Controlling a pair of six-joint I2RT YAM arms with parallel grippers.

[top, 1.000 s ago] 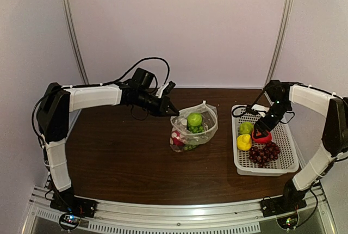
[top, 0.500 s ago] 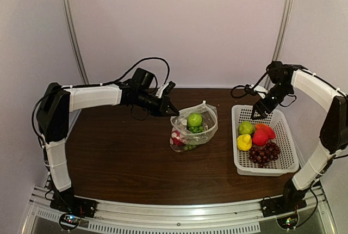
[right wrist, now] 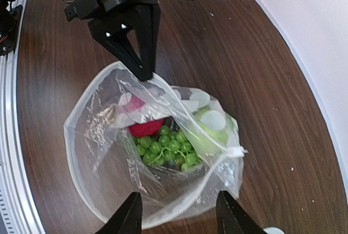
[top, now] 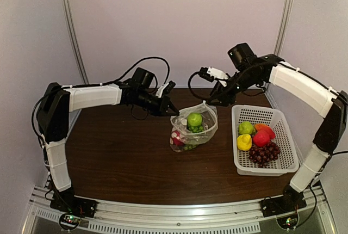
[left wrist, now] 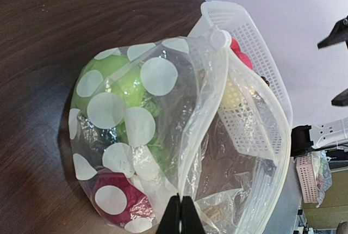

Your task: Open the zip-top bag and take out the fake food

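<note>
The zip-top bag [top: 194,126] lies mid-table, its mouth held wide. My left gripper [top: 173,110] is shut on the bag's rim [left wrist: 187,190] at its left side. In the right wrist view the same pinch shows at the bag's far edge [right wrist: 142,73]. Fake food remains inside: a green grape bunch [right wrist: 163,147], a red fruit [right wrist: 144,128] and a green apple [right wrist: 209,136]. My right gripper [right wrist: 178,201] hovers above the bag's mouth, open and empty, and stands at the bag's back right [top: 213,99].
A white perforated basket [top: 288,160] at the right holds a yellow lemon [top: 244,142], a green fruit [top: 246,128], a red fruit [top: 261,137], an orange piece [top: 265,128] and purple grapes [top: 264,153]. Dark wooden table [top: 119,158] all round.
My right arm has risen out of the basket, leaving the red fruit there, and swung left to above the bag. The left gripper and the bag have not moved.
</note>
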